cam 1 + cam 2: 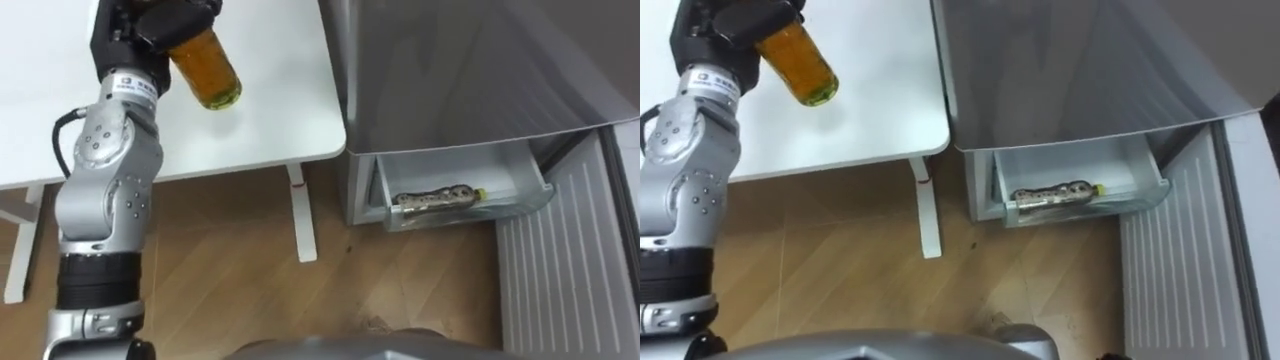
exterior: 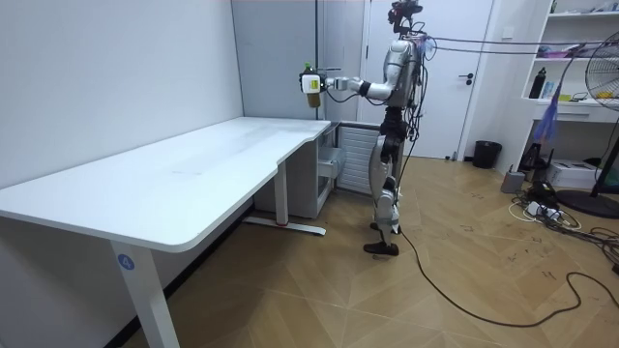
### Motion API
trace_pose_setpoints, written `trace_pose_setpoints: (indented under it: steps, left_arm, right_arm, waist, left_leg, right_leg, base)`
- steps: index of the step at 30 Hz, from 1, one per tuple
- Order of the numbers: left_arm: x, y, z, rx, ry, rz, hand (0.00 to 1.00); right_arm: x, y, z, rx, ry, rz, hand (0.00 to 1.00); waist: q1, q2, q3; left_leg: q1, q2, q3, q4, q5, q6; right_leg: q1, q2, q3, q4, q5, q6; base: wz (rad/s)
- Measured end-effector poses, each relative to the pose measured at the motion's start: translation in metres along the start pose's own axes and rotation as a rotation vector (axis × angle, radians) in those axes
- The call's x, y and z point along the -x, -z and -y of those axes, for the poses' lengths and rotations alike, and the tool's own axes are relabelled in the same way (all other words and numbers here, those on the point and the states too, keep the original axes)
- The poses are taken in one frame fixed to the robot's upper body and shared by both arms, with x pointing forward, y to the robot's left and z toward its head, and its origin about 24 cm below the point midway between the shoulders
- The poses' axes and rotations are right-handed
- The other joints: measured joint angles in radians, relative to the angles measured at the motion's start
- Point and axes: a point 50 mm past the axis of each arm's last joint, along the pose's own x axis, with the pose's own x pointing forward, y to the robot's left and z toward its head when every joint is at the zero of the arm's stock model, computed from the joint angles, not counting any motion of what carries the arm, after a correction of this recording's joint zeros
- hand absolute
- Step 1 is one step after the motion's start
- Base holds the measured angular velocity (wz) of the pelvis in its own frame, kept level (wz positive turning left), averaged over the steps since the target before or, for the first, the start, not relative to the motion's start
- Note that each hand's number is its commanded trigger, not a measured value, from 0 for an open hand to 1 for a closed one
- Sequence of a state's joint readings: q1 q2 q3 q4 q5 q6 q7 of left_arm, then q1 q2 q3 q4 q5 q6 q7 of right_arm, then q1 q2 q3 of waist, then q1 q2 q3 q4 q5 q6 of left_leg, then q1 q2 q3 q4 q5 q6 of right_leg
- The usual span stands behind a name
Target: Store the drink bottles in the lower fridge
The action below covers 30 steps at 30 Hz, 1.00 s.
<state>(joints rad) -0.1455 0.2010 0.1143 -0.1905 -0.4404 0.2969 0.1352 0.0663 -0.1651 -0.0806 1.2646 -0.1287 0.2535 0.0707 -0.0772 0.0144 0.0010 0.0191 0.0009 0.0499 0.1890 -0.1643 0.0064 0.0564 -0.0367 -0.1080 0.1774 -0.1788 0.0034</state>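
My left hand (image 1: 165,25) is shut on an amber drink bottle (image 1: 207,70), which it holds tilted in the air over the white table (image 1: 270,110). In the room view the same bottle (image 2: 310,82) is held out at arm's length above the table's far end. To the right, the grey fridge (image 1: 450,70) has its lower drawer (image 1: 530,185) pulled out. Another drink bottle (image 1: 435,198) lies on its side inside the drawer.
The fridge's open door (image 1: 570,260), ribbed on the inside, stands to the right of the drawer. A white table leg (image 1: 300,215) stands on the wood floor between table and fridge. I stand at the table's far end, next to the fridge.
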Motion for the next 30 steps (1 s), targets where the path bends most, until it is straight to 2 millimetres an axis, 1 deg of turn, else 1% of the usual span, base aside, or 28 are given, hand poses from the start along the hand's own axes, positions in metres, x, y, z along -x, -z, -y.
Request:
trace_pose_setpoints:
  steps: [3,4,7,9,11,13,15,16,18,21,23,24,25,26,27,29,30]
  left_arm:
    - [0.010,-0.004,0.004,0.002,0.054,0.021,1.00]
    - [0.013,-0.004,0.005,0.001,0.073,0.023,1.00]
    - [0.017,-0.003,0.008,0.002,0.104,0.019,1.00]
    - [0.019,-0.003,0.009,0.008,0.109,0.021,1.00]
    - [0.021,-0.005,0.011,0.012,0.122,0.032,1.00]
    - [0.023,-0.006,0.011,0.041,0.141,0.032,1.00]
    - [0.026,-0.003,0.013,0.072,0.157,0.024,1.00]
    - [0.028,-0.001,0.014,0.079,0.173,0.013,1.00]
    - [0.032,0.005,0.013,0.083,0.189,-0.012,1.00]
    - [0.045,0.023,0.014,0.100,0.206,-0.091,1.00]
    - [0.056,0.037,0.017,0.138,0.233,-0.158,1.00]
    - [0.057,0.039,0.019,0.140,0.244,-0.169,1.00]
    - [0.059,0.044,0.024,0.143,0.264,-0.190,1.00]
    - [0.062,0.050,0.028,0.151,0.279,-0.218,1.00]
    - [0.064,0.054,0.029,0.155,0.284,-0.234,1.00]
    - [0.071,0.069,0.029,0.159,0.282,-0.304,1.00]
    - [0.074,0.072,0.028,0.155,0.279,-0.319,1.00]
  right_arm:
    - [0.000,0.001,0.000,-0.001,-0.005,-0.004,0.00]
    - [0.000,0.001,0.001,0.000,-0.004,-0.006,0.00]
    - [0.000,0.004,0.001,0.002,-0.001,-0.012,0.00]
    - [0.000,0.005,0.002,0.001,0.003,-0.014,0.00]
    - [0.000,0.005,0.001,0.015,0.008,-0.015,0.00]
    - [0.000,0.006,0.002,0.017,0.010,-0.018,0.00]
    - [0.000,0.006,0.002,0.026,0.012,-0.019,0.00]
    - [0.000,0.005,0.002,0.044,0.014,-0.021,0.00]
    - [0.000,0.001,0.002,0.065,0.022,-0.014,0.00]
    - [0.001,-0.007,0.004,0.110,0.042,0.016,0.00]
    - [0.003,-0.022,0.003,0.130,0.048,0.065,0.00]
    - [0.003,-0.026,0.003,0.141,0.049,0.079,0.00]
    - [0.005,-0.036,0.002,0.166,0.052,0.116,0.00]
    - [0.007,-0.045,0.002,0.197,0.058,0.147,0.00]
    - [0.008,-0.047,0.002,0.210,0.062,0.158,0.00]
    - [0.012,-0.057,0.005,0.222,0.064,0.205,0.00]
    - [0.013,-0.061,0.004,0.222,0.062,0.229,0.00]
  waist:
    - [0.001,0.001,-0.0015]
    - [0.003,0.001,-0.0032]
    - [0.023,0.004,-0.0044]
    - [0.027,0.003,-0.0043]
    - [0.047,0.004,-0.0041]
    - [0.060,0.004,-0.0041]
    - [0.077,0.004,-0.0041]
    - [0.086,0.004,-0.0040]
    - [0.088,0.004,-0.0040]
    - [0.100,0.002,-0.0023]
    - [0.102,-0.007,0.0047]
    - [0.102,-0.010,0.0071]
    - [0.112,-0.013,0.0092]
    - [0.117,-0.013,0.0098]
    - [0.119,-0.013,0.0097]
    - [0.137,-0.011,0.0100]
    - [0.137,-0.011,0.0103]
  left_leg:
    - [-0.004,-0.005,-0.024,0.003,0.001,-0.001]
    - [-0.004,-0.008,-0.029,0.003,0.001,-0.001]
    - [-0.004,-0.011,-0.036,0.005,0.001,-0.001]
    - [-0.008,-0.016,-0.050,0.008,0.001,-0.001]
    - [-0.012,-0.017,-0.058,0.008,0.001,-0.001]
    - [-0.017,-0.017,-0.064,0.009,0.001,-0.001]
    - [-0.018,-0.018,-0.067,0.010,0.001,-0.001]
    - [-0.019,-0.019,-0.074,0.010,0.001,-0.001]
    - [-0.018,-0.022,-0.081,0.010,0.001,-0.001]
    - [-0.017,-0.024,-0.088,0.011,0.001,-0.001]
    - [-0.028,-0.028,-0.103,0.024,0.001,-0.001]
    - [-0.035,-0.029,-0.111,0.031,0.001,-0.001]
    - [-0.048,-0.030,-0.116,0.040,0.001,-0.001]
    - [-0.057,-0.031,-0.121,0.048,0.001,-0.001]
    - [-0.059,-0.032,-0.123,0.049,0.001,-0.001]
    - [-0.059,-0.032,-0.122,0.049,0.001,-0.001]
    - [-0.061,-0.031,-0.122,0.049,0.001,-0.001]
  right_leg:
    - [0.013,-0.004,-0.031,-0.009,0.000,-0.001]
    - [0.016,-0.006,-0.037,-0.009,-0.002,-0.001]
    - [0.022,-0.010,-0.049,-0.012,-0.004,0.001]
    - [0.031,-0.012,-0.065,-0.023,-0.005,0.002]
    - [0.032,-0.013,-0.074,-0.026,-0.005,0.002]
    - [0.031,-0.014,-0.083,-0.027,-0.007,0.002]
    - [0.032,-0.014,-0.087,-0.027,-0.007,0.002]
    - [0.035,-0.015,-0.090,-0.026,-0.008,0.003]
    - [0.042,-0.016,-0.096,-0.026,-0.008,0.003]
    - [0.047,-0.018,-0.110,-0.026,-0.009,0.004]
    - [0.050,-0.021,-0.133,-0.027,-0.009,0.005]
    - [0.050,-0.022,-0.143,-0.026,-0.009,0.005]
    - [0.044,-0.022,-0.148,-0.025,-0.010,0.006]
    - [0.042,-0.022,-0.155,-0.025,-0.010,0.006]
    - [0.041,-0.023,-0.156,-0.025,-0.011,0.007]
    - [0.035,-0.022,-0.154,-0.025,-0.011,0.007]
    - [0.033,-0.022,-0.155,-0.024,-0.011,0.007]
  base:
    - [0.26]
    - [0.17]
    - [0.11]
    - [0.20]
    - [0.12]
    - [0.11]
    - [0.10]
    - [0.10]
    - [0.11]
    - [0.07]
    - [0.22]
    - [0.29]
    - [0.27]
    - [0.23]
    - [0.15]
    - [-0.02]
    - [-0.06]
